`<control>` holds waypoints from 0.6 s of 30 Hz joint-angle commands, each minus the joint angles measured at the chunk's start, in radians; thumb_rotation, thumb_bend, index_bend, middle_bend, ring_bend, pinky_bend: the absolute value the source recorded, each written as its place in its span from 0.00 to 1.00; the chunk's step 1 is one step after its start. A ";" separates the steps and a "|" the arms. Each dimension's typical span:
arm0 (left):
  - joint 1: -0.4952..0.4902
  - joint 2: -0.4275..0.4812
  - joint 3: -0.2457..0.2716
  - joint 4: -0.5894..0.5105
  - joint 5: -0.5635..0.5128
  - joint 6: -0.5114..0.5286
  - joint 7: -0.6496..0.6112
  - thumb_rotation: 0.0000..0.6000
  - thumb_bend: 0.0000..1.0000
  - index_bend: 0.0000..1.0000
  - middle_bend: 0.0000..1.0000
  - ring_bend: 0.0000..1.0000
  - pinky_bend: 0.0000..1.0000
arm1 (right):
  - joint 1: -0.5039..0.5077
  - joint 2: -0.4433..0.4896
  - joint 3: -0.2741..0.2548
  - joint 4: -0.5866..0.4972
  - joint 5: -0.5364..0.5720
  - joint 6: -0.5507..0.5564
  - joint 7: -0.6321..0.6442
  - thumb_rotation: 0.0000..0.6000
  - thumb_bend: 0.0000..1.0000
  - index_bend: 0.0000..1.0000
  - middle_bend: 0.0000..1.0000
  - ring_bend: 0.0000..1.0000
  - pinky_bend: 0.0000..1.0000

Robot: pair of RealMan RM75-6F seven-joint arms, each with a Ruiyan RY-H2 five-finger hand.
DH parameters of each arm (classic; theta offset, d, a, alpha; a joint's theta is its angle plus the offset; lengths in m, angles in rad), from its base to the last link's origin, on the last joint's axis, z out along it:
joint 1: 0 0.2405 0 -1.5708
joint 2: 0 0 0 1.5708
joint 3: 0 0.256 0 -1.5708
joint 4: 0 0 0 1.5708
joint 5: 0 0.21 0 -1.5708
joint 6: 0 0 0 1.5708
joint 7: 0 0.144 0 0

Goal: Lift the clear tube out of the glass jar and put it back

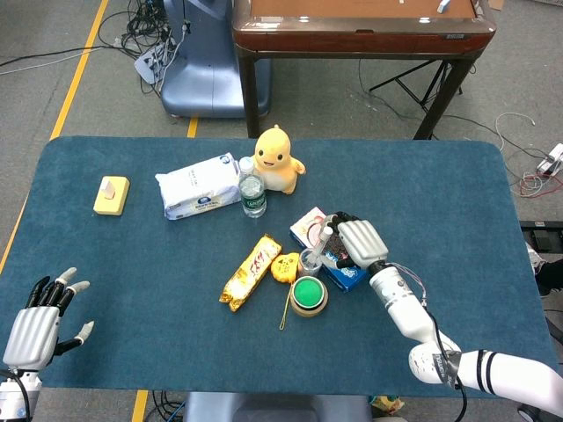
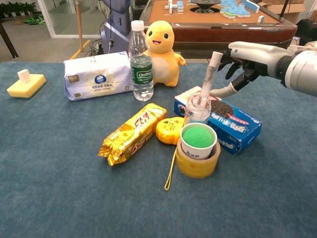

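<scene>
Clear tube (image 2: 210, 75) stands tilted in the small glass jar (image 2: 197, 110), its white-capped top leaning to the right and away, at the middle of the blue surface (image 2: 59, 188). The jar sits just beside the blue cookie box (image 2: 233, 125) on its left side, with a green-topped cup set in a roll of yellow tape (image 2: 197, 154) just in front of it.

The right hand (image 2: 246, 62) reaches in from the right at the height of the tube's upper part, fingers (image 2: 222, 92) apart and curved toward it. One pale fingertip lies close to the tube's mid-length, the dark ones near its cap; whether any of them touches the tube I cannot tell from either view. In the head view the same hand (image 1: 356, 242) hangs over the cookie box, right beside the jar.

The left hand (image 1: 40, 321) hovers over the near left corner of the surface, fingers spread and holding nothing, well apart from everything else.

Left of the jar lie a round yellow tape measure (image 2: 169, 130) and a yellow snack packet (image 2: 132, 133). Farther back stand a water bottle (image 2: 140, 62), a yellow plush duck (image 2: 163, 47) and a white tissue pack (image 2: 97, 75). A yellow sponge block (image 2: 26, 84) sits at the far left.
</scene>
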 commanded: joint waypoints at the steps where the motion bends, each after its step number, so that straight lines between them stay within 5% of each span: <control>1: -0.001 -0.001 0.000 0.001 0.000 -0.002 -0.001 1.00 0.29 0.23 0.09 0.14 0.04 | 0.007 -0.010 -0.005 0.008 0.001 -0.001 0.005 1.00 0.35 0.45 0.28 0.17 0.24; 18: 0.004 -0.002 -0.001 0.011 -0.007 0.000 -0.009 1.00 0.29 0.23 0.09 0.14 0.04 | 0.030 -0.051 -0.029 0.053 -0.009 0.000 0.045 1.00 0.39 0.49 0.30 0.17 0.24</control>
